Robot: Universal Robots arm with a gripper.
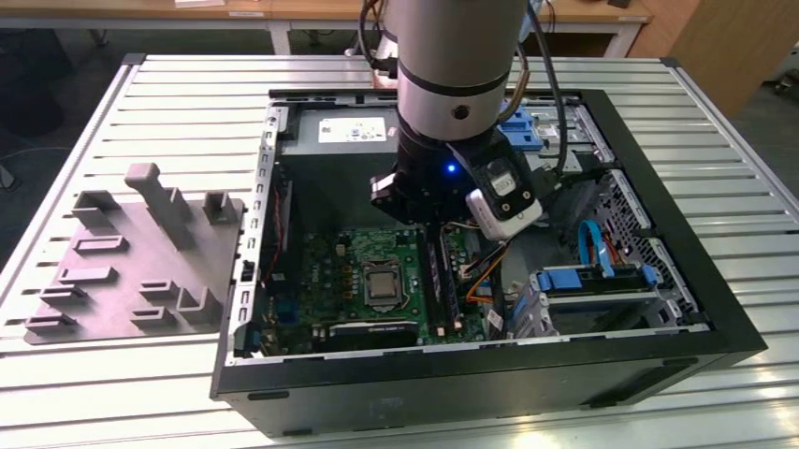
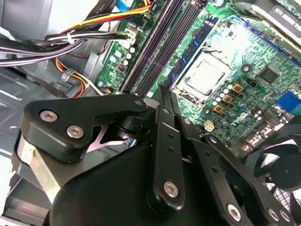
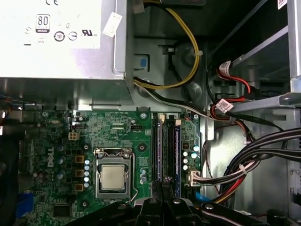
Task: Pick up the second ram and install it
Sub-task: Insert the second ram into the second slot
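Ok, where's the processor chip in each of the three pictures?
Exterior view: the processor sits mid-motherboard, on the exterior view's left of the black memory slots.
First wrist view: silver square in its socket, beside those slots.
Second wrist view: silver square, again alongside the slots.
Shared landmark: the memory slots.

Dim, perhaps overhead light; mild glare.

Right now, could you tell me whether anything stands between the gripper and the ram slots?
Nothing visible does. The gripper hangs right over the slots, beside the processor. The cables lie off to one side, clear of them.
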